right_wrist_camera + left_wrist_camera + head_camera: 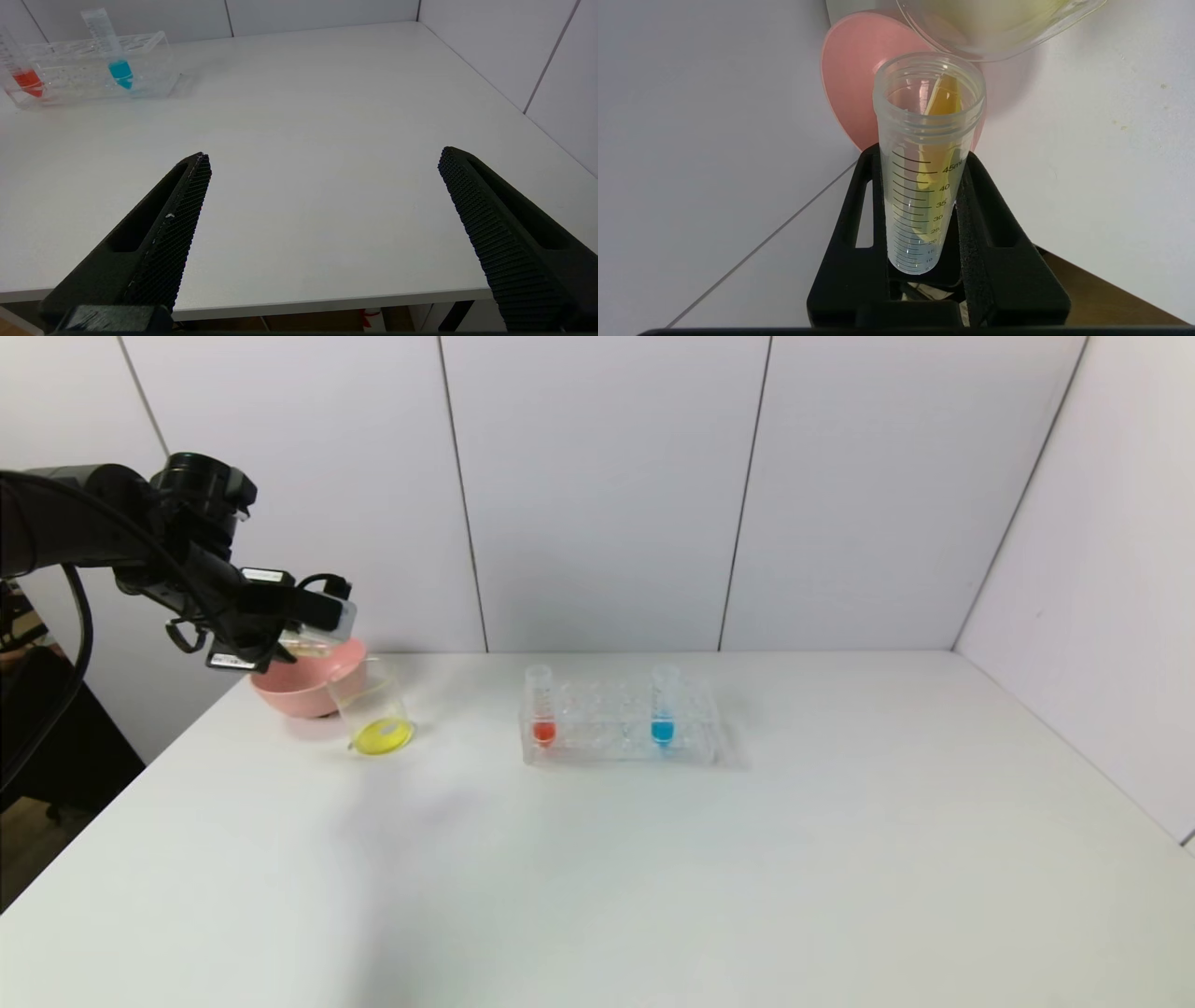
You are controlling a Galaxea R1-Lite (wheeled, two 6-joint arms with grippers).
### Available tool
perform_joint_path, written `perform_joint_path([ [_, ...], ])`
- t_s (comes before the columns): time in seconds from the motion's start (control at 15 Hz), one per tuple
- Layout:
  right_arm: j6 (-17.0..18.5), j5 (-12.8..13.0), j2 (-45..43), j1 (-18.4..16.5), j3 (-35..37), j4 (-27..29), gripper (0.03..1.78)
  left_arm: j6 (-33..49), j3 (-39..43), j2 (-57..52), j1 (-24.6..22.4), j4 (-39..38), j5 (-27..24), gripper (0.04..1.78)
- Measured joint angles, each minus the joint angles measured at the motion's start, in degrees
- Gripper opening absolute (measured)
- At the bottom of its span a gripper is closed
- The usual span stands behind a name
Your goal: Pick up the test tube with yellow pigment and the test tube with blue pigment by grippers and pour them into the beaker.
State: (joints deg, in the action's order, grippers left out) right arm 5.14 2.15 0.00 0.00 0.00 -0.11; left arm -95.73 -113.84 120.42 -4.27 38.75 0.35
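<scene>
My left gripper (pixel 316 622) hangs over the table's far left and is shut on the yellow-pigment test tube (pixel 317 640). The tube lies tipped on its side with its mouth just above the beaker (pixel 373 714). In the left wrist view the tube (pixel 920 205) sits between the black fingers (pixel 859 210), with only a yellow streak left along its wall. Its mouth points at the beaker's rim (pixel 994 44). Yellow liquid lies in the beaker's bottom. The blue-pigment test tube (pixel 664 709) stands upright in the clear rack (pixel 616 747); it also shows in the right wrist view (pixel 117 65). My right gripper (pixel 322 158) is open and empty.
A pink bowl (pixel 289 686) stands right behind the beaker, near the wall; it also shows in the left wrist view (pixel 850 79). A tube with orange-red liquid (pixel 541 714) stands at the rack's left end. The table's front edge (pixel 327 303) lies under my right gripper.
</scene>
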Motion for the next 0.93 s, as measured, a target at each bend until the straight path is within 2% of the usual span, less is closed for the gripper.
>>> perform_joint_path([
  [0.13, 0.00, -0.02, 0.00, 0.00, 0.00, 0.01, 1.77, -2.36, 0.00, -0.13, 0.39, -0.28, 2.17, 0.44],
  [0.93, 0.02, -0.04, 0.00, 0.00, 0.00, 0.00, 1.77, -5.67, 0.02, -0.44, 1.57, -0.23, 5.75, 0.44],
])
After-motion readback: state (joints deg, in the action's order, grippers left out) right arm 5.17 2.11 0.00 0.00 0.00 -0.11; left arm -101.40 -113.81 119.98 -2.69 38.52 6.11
